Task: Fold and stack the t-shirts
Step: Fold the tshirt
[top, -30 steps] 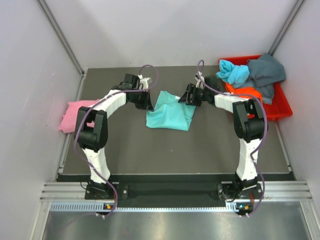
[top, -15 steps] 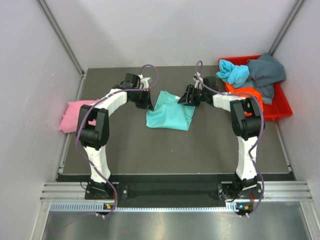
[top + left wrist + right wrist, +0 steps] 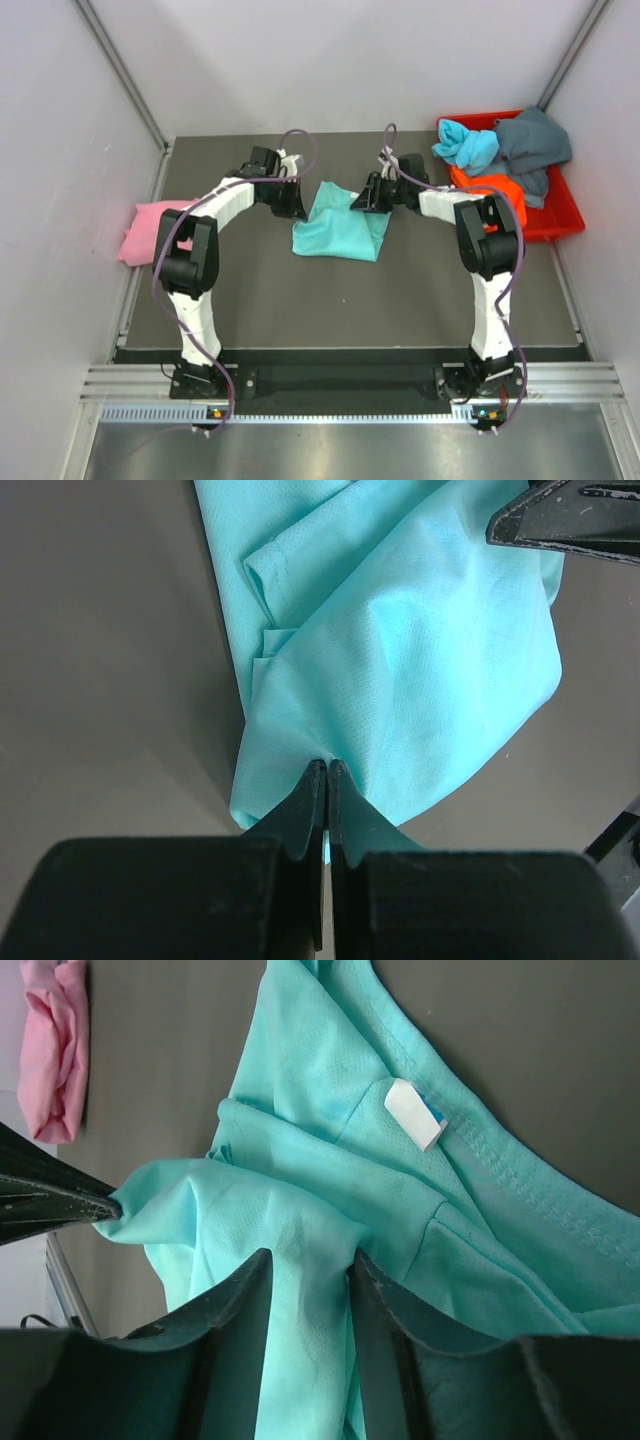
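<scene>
Mid-table, left gripper clamped on the teal t-shirt (image 3: 340, 228), right one still closing on it; the shirt lies mostly on the table.
Left gripper (image 3: 327, 772): jaws pressed tight together on an edge fold of the shirt, cloth fanning away from the tips. Right gripper (image 3: 308, 1265): fingers closing around a ridge of the same cloth, near the collar seam. White sewn-in tag (image 3: 417, 1113) with a blue edge sits at the neckline, no writing legible. Rest of the shirt lies crumpled on the dark table (image 3: 300, 290) between the two arms. Pink t-shirt (image 3: 150, 232) is bunched at the table's left edge, well apart. Red bin (image 3: 562, 218) at far right holds the light blue t-shirt (image 3: 466, 144), dark grey-blue t-shirt (image 3: 535, 145) and orange t-shirt (image 3: 496, 186), heaped unfolded.
</scene>
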Available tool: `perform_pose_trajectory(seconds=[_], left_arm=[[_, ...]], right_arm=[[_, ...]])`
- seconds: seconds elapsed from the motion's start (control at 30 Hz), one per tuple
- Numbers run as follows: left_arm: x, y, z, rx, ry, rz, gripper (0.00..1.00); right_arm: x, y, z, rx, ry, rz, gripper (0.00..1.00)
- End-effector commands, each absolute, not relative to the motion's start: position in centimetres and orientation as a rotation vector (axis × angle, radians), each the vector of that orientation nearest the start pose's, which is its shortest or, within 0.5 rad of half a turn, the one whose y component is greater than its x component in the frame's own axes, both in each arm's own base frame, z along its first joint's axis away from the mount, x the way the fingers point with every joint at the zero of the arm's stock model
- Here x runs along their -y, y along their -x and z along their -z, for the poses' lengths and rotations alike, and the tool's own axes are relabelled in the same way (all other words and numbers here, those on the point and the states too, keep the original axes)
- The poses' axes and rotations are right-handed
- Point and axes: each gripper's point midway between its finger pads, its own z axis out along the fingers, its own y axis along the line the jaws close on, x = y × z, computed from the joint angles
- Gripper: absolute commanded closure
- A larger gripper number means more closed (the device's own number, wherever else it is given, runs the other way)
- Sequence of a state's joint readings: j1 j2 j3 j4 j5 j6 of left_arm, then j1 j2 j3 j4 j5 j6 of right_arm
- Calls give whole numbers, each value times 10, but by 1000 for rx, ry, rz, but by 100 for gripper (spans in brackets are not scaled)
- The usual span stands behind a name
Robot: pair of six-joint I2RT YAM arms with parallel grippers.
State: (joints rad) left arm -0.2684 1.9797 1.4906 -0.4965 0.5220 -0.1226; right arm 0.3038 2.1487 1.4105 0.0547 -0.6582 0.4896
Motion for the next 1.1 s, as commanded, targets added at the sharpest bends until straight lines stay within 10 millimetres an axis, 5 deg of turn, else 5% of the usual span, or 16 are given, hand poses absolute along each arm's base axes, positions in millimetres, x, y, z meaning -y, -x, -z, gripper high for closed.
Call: perform_pose_trajectory(seconds=[0.0, 0.2, 0.53, 0.83, 1.07], left_arm=[[211, -432, -96, -2474, -417, 800, 100], [210, -439, -97, -2466, -415, 780, 100], [218, -480, -133, -2347, -455, 743, 100], [222, -501, -127, -2334, -450, 728, 100], [239, -522, -130, -2286, -494, 720, 100]], right_arm=[[-287, -471, -77, -2250, 230, -1179, 64], [-282, -473, -79, -2244, 223, -1135, 99], [-277, -462, -141, -2140, 240, -1124, 100], [-260, -431, -160, -2135, 203, -1101, 100], [-244, -414, -152, -2164, 161, -1072, 100]])
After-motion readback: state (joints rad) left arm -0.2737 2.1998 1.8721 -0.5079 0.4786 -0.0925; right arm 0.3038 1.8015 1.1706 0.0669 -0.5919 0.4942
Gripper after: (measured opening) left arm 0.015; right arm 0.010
